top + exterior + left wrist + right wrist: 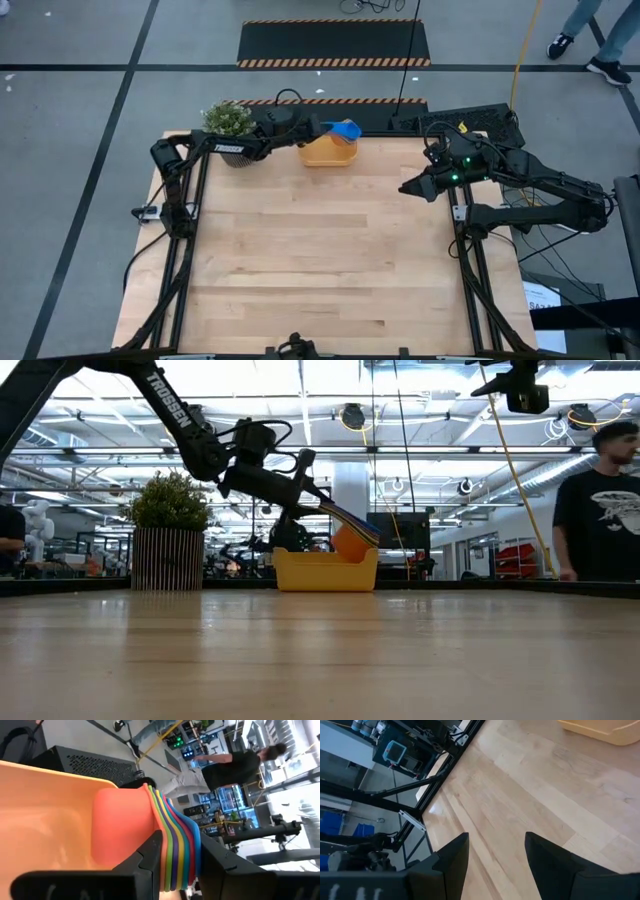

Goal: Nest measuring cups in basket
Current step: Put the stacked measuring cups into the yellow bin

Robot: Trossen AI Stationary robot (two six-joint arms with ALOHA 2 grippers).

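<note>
The measuring cups are nested into one stack (125, 827), the orange-red cup outermost and a light blue one (346, 129) on top. The stack sits tilted in the orange-yellow basket (322, 153) at the table's far edge, which also shows in the low view (325, 571). My left gripper (322, 128) reaches over the basket from the left and is shut on the stack's handles. My right gripper (408, 187) hangs open and empty above the table's right side, as its wrist view (496, 850) shows. My left gripper pinches the fanned bundle of stacked flat handles (176, 851) between its two fingers (150, 857), one on each face of the bundle. It comes slanting down from the table's left. The stack is tilted, its bowl end (350, 541) down inside the basket.
A small potted green plant (228, 122) stands just left of the basket, under my left arm. A black box (470, 122) lies at the far right corner. A person (598, 500) stands beyond the table. Bare wooden tabletop (320, 260) spreads across the middle and near side.
</note>
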